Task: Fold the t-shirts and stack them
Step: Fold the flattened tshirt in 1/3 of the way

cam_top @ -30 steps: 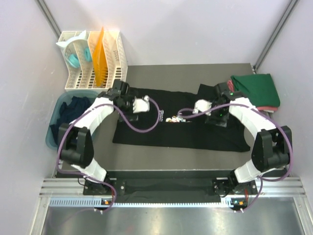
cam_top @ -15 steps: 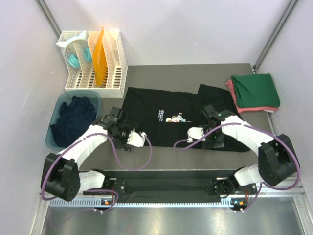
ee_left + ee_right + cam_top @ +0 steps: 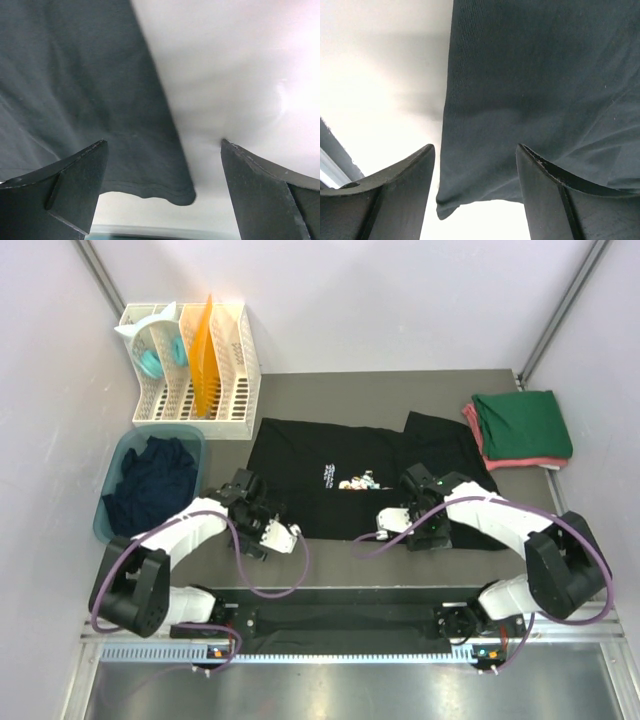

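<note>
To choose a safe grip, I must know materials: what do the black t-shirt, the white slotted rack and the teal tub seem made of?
The black t-shirt: soft knit cloth, perhaps cotton, matte; fine ribs and a stitched hem show in the wrist views. The white slotted rack: probably rigid moulded plastic, judging by its even slots. The teal tub: seemingly plastic, smooth thin walls.
</note>
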`<state>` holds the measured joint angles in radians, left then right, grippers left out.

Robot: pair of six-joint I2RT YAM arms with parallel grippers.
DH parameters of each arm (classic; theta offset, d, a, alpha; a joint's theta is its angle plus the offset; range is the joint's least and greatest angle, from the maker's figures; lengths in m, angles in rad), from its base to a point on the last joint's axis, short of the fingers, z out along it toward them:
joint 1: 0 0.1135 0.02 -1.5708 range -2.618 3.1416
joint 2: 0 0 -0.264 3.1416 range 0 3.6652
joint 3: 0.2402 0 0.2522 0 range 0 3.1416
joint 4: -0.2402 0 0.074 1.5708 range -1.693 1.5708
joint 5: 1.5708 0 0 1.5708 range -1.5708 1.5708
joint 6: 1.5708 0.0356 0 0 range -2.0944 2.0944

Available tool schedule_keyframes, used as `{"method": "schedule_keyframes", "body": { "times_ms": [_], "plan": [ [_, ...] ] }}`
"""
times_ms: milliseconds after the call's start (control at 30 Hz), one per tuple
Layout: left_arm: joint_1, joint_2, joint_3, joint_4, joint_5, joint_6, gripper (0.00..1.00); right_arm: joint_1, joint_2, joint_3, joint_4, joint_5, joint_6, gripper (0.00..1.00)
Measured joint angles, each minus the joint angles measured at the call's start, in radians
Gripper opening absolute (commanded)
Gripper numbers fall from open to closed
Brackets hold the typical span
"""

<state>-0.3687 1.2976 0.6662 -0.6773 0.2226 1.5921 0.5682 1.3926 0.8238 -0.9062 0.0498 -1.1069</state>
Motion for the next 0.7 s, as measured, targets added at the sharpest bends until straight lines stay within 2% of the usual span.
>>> {"method": "schedule_keyframes", "body": {
  "times_ms": [167,267,300,467,500,567,700],
  "plan": [
    [-0.002,0.051,0.036,0.028,-0.008,-0.011,0.97,0.018,0.037,-0.027,0.045,-0.003,0.017,0.65],
    [-0.002,0.078,0.057,0.036,-0.012,-0.016,0.94,0.023,0.08,-0.034,0.064,-0.005,0.025,0.58],
    [-0.002,0.084,0.062,0.037,-0.013,-0.016,0.93,0.025,0.096,-0.035,0.076,-0.005,0.03,0.51],
    [-0.002,0.1,0.074,0.042,-0.019,-0.014,0.84,0.033,0.139,-0.014,0.105,0.03,0.058,0.33],
    [-0.002,0.101,0.074,0.041,-0.02,-0.013,0.77,0.034,0.145,-0.009,0.107,0.036,0.061,0.3],
    [-0.003,0.106,0.077,0.031,-0.021,-0.01,0.71,0.036,0.151,-0.004,0.116,0.046,0.071,0.22],
    [-0.003,0.114,0.082,0.002,-0.022,0.003,0.68,0.04,0.154,-0.004,0.136,0.066,0.072,0.15]
  ]
}}
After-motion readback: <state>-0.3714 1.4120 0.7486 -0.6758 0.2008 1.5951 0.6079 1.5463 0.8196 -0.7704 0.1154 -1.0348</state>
